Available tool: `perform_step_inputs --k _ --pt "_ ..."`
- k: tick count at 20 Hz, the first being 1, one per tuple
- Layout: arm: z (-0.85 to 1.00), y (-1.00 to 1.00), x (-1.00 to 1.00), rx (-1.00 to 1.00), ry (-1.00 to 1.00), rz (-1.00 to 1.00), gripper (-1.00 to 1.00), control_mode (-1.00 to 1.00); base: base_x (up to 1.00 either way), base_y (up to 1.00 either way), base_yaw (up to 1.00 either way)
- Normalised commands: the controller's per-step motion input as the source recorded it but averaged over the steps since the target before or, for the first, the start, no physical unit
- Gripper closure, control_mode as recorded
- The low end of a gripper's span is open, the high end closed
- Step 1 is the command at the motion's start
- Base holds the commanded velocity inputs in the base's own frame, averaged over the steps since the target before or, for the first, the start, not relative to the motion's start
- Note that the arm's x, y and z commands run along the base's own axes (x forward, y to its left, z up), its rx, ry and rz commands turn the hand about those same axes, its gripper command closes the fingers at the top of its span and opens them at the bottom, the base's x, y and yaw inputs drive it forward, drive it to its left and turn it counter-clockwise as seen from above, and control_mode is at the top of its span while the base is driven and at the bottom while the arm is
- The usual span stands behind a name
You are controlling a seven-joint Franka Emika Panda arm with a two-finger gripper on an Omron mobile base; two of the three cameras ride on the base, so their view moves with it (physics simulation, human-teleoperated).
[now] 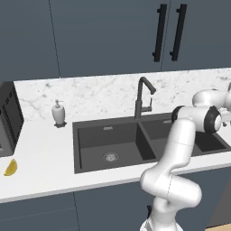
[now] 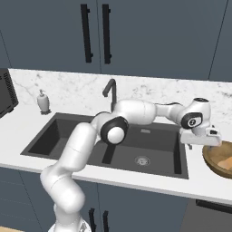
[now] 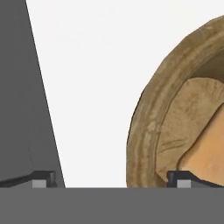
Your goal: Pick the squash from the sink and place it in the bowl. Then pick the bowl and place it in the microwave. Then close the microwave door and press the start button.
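The wooden bowl [image 2: 216,159] stands on the white counter just right of the dark double sink [image 2: 68,131]. An orange-yellow squash [image 2: 228,162] lies inside it, and in the hand view the squash [image 3: 209,151] shows past the thick bowl rim [image 3: 144,131]. My gripper [image 2: 201,144] hangs open just above the bowl's left rim, pointing down. In the hand view the gripper [image 3: 116,179] straddles that rim, one fingertip [image 3: 43,178] toward the sink's edge and the other over the bowl's inside. Nothing is between the fingers. The microwave and its door are at the far left of both base views.
A dark faucet [image 1: 143,97] rises behind the sink [image 1: 108,140]. A white soap dispenser [image 1: 58,113] stands on the counter to its left. Farther left are a black boxy appliance [image 1: 6,119] and a yellow wedge [image 1: 11,168]. Dark cabinets hang above.
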Motion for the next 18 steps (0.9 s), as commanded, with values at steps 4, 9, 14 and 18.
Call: perform_step_inputs --k 4,9,14,18 --pt "-0.34 -0.01 0.00 -0.01 -0.09 0.00 -1.00 -1.00 0.00 0.00 0.00" --pt "-0.13 -0.08 0.02 -0.03 -0.03 0.00 -1.00 -1.00 0.00 0.00 0.00" --pt "0.00 -0.14 0.07 -0.04 0.00 0.00 -1.00 -1.00 0.00 0.00 0.00" --pt "-0.12 -0.11 0.07 -0.05 0.00 0.00 -1.00 -1.00 0.00 0.00 0.00"
